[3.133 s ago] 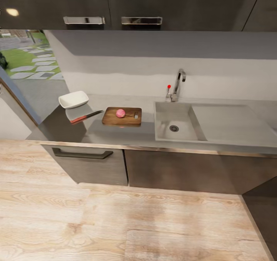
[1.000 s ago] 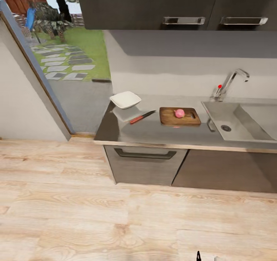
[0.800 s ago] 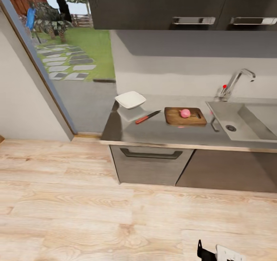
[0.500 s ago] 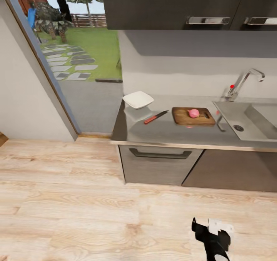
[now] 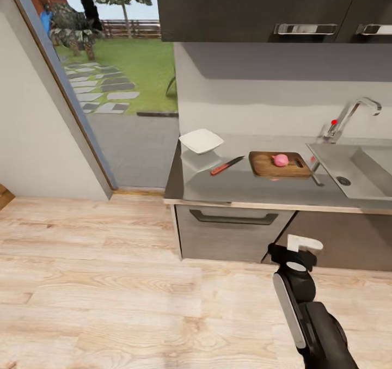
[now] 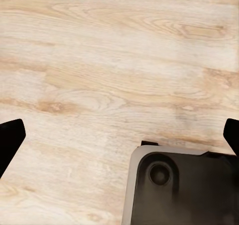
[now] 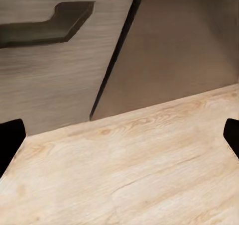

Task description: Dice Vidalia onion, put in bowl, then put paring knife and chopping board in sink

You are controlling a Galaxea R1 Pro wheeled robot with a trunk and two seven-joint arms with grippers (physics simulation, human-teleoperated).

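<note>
The onion (image 5: 280, 160) already sits on the chopping board (image 5: 280, 165), so the knife (image 5: 227, 165) is your next object. It lies on the surface (image 5: 245, 186) between board and bowl (image 5: 201, 140), long axis diagonal, red handle toward the front edge, blade toward the wall. Your right gripper (image 5: 294, 251) hangs low before the cabinet (image 5: 228, 233), below and slightly right of the handle; its fingers (image 7: 11, 140) are spread wide, holding nothing. The left fingers (image 6: 10, 141) are likewise wide apart and empty (over the floor (image 6: 109, 70)). The sink (image 5: 354, 168) lies further right. No readable writing or brand.
</note>
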